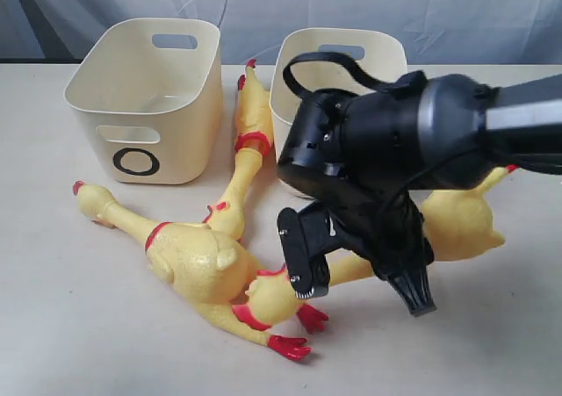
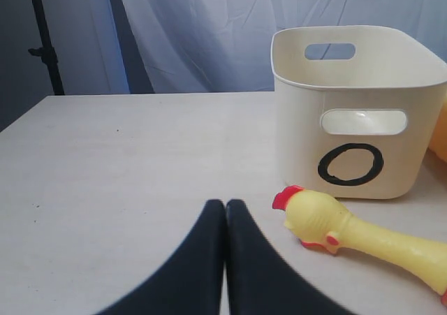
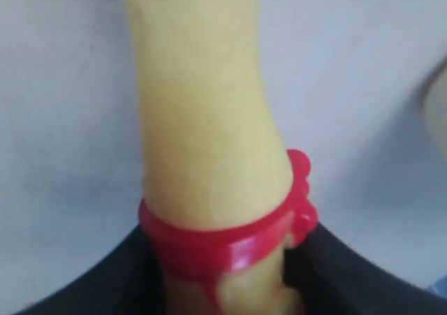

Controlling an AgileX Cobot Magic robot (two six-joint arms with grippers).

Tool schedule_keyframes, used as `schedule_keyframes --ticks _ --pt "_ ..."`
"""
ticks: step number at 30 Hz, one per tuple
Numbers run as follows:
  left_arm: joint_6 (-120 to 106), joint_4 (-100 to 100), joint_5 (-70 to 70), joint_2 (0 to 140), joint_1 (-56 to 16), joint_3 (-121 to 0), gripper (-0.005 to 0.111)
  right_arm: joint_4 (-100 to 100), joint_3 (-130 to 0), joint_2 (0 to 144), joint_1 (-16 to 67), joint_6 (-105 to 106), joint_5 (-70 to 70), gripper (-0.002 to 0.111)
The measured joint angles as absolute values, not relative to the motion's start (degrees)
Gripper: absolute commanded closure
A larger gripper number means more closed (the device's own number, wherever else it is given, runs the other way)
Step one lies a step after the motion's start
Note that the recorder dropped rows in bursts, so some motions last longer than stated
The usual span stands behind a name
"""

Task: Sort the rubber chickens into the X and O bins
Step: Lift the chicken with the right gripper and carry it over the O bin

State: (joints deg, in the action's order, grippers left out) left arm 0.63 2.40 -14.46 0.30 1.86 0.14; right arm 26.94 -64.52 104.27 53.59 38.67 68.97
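No chicken visible inside the O bin (image 1: 189,141); none sorted, judging by all three on the table (image 1: 70,326). Just beside the O bin, the second bin (image 1: 382,49), mark hidden behind the right arm (image 1: 457,124): danger of a drop into the wrong tub without a look at that mark first. In front of the O bin, a plump chicken (image 1: 198,260), head toward it, rear crowded against the neck end of the target chicken (image 1: 457,225), the target's body well apart from the O bin, beyond the second bin; likely to drag the plump one along on a lift, owing to that contact. Between the O bin and the second bin, the slim chicken (image 1: 246,141), near enough for a nudge from a swinging load. At the target's neck, the right gripper (image 3: 223,280) partly open, straddling the red ring (image 3: 216,242), fingers close against both sides; impossible to tell whether pinching or merely flanking. Gripped there, right next to the heavy body: expect sag, swing, a knock against the second bin, or soft rubber sliding out between the pads. Well short of the O bin, the left gripper (image 2: 225,204) closed tip to tip on nothing, well away from the plump chicken's head; no threat from there.
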Motion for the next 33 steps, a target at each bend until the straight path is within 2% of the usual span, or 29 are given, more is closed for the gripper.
schedule_keyframes --ticks 3,6,10,21,26,33 --pt "0.6 2.4 -14.5 0.3 1.9 0.1 0.107 30.0 -64.5 98.2 57.8 34.4 69.2 0.109" --pt "0.6 2.4 -14.5 0.3 1.9 0.1 0.107 42.2 -64.4 90.2 63.7 28.4 69.2 0.109" --pt "0.6 2.4 -14.5 0.3 1.9 0.1 0.107 58.6 -64.4 86.0 64.6 16.0 60.8 0.109" --pt "0.6 2.4 -14.5 0.3 1.9 0.1 0.107 95.9 -67.8 86.0 63.2 -39.9 17.2 0.109" --pt "0.6 2.4 -14.5 0.3 1.9 0.1 0.107 98.6 -77.1 90.7 58.4 -69.7 12.1 0.109" --pt "0.6 2.4 -14.5 0.3 1.9 0.1 0.107 98.9 -90.7 97.0 53.2 -79.1 1.7 0.109"
